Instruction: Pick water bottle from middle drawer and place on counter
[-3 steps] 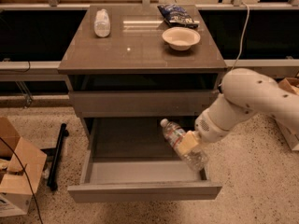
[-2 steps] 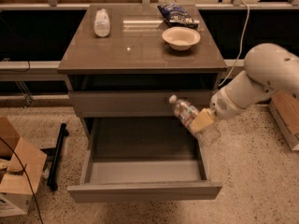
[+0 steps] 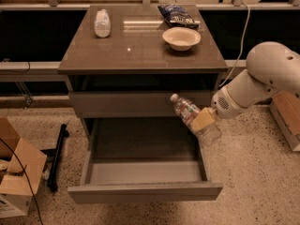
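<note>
The water bottle point(image 3: 187, 111), clear with a white cap, is tilted with its cap up and to the left. My gripper point(image 3: 202, 120) is shut on it, its tan fingers point(image 3: 205, 116) around the bottle's lower half. The bottle hangs in the air over the right wall of the open middle drawer point(image 3: 145, 170), in front of the closed upper drawer front. The drawer's pale floor is bare. The counter point(image 3: 140, 50) lies above and to the left of the bottle. My white arm point(image 3: 262, 78) reaches in from the right.
On the counter stand a fatter whitish bottle point(image 3: 102, 23) at the back left, a white bowl point(image 3: 181, 38) and a dark chip bag point(image 3: 177, 15) at the back right. Cardboard boxes point(image 3: 14, 172) sit on the floor at left, another box point(image 3: 287, 121) at right.
My gripper has lifted the water bottle up out of the drawer and to the right; it now hangs level with the upper drawer front.
</note>
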Available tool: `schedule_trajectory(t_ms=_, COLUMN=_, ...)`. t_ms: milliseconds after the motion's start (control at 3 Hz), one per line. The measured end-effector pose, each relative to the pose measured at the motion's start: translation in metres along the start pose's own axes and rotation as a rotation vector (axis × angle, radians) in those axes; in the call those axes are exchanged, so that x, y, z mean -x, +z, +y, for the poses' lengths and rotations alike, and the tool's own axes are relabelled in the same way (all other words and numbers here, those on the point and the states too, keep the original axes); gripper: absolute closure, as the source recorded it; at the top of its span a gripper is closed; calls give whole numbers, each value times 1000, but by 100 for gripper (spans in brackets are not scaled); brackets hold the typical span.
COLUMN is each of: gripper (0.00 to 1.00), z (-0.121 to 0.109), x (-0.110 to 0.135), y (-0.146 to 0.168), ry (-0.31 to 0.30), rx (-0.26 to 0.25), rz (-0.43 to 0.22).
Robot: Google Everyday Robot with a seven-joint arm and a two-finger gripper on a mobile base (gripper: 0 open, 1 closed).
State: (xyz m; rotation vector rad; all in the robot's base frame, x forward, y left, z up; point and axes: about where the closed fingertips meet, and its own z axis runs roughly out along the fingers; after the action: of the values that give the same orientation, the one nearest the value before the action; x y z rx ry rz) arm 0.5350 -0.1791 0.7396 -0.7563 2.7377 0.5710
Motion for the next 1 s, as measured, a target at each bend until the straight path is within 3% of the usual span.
schedule_trajectory(t_ms=333, gripper=100, z=0, x=18, y=-13, ry=-18, rx=-35, rz=-58)
schedule_trajectory(t_ms=1000, gripper=100, z=33, x=115, y=-56, ry=-248, rx=-116, rz=-235)
